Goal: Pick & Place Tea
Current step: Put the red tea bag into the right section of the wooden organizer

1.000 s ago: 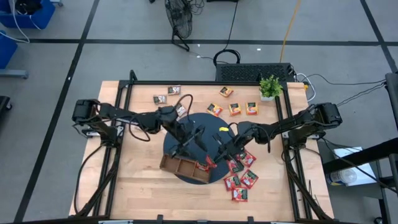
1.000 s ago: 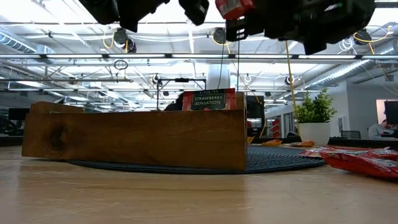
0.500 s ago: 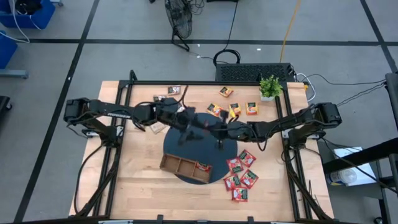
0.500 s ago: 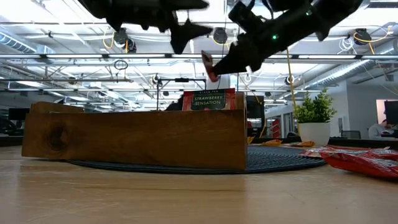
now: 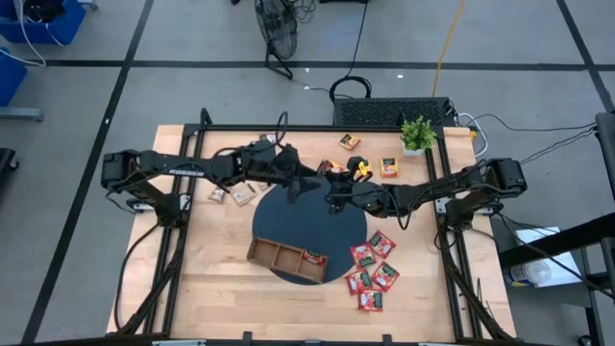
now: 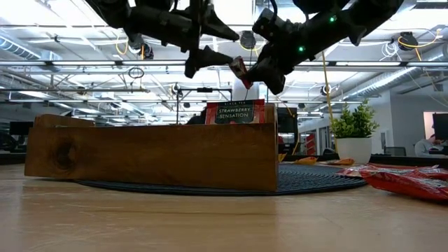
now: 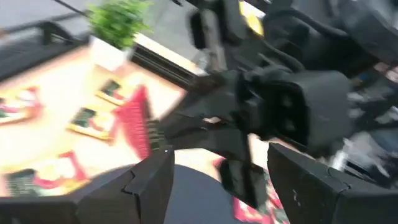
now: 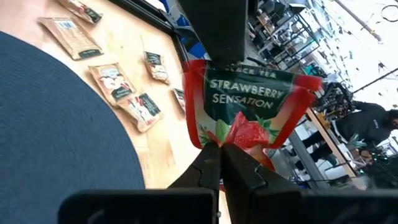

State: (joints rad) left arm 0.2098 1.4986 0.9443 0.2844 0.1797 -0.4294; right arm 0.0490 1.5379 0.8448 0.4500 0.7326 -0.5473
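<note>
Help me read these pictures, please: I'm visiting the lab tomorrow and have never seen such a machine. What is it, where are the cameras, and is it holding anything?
These are two dark jointed robot arms at a pale wooden table. One camera looks straight down, one sits at table height, and one rides on each wrist. On the table lie a round dark mat, a long three-compartment wooden tray with one red sachet standing in it, a small green potted plant, and many small flat tea sachets in red, orange and brown. Above the mat, the right pincer is shut on a red Strawberry Sensation sachet. The left pincer is open, close beside it.
</note>
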